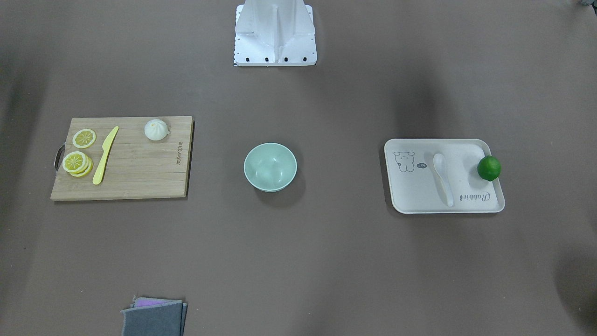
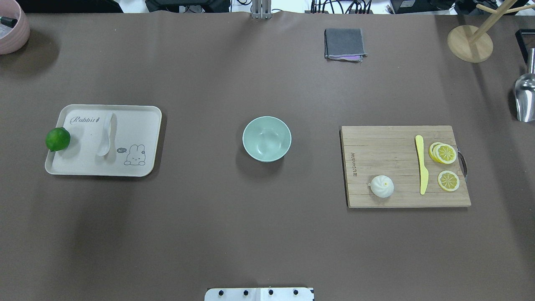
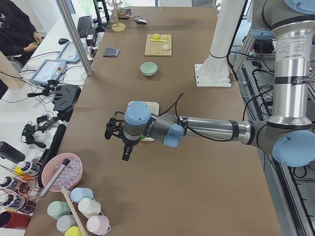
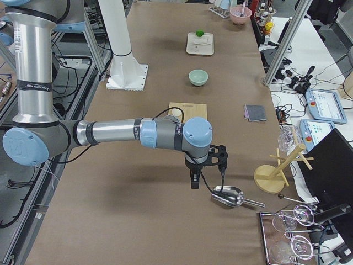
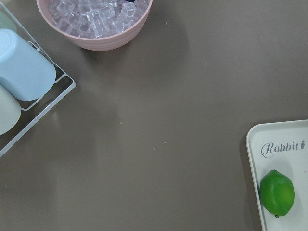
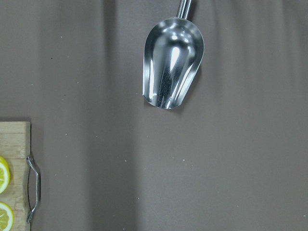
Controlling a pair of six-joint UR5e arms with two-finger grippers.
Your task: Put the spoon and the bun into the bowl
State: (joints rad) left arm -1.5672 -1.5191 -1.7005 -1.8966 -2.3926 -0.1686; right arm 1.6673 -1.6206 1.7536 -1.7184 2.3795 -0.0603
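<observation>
The left hand [image 3: 110, 131] and the right hand [image 4: 220, 159] each hang above the desk [image 2: 209, 234]. Their fingers are apart.

- One spoon [image 2: 105, 138]: on the tray [image 2: 142, 125] beyond the left hand, near one lime [image 2: 57, 139].
- One bun [image 2: 382, 186]: on the cutting board [image 2: 384, 146] beyond the right hand.
- One bowl [image 2: 266, 139]: between both hands.
</observation>
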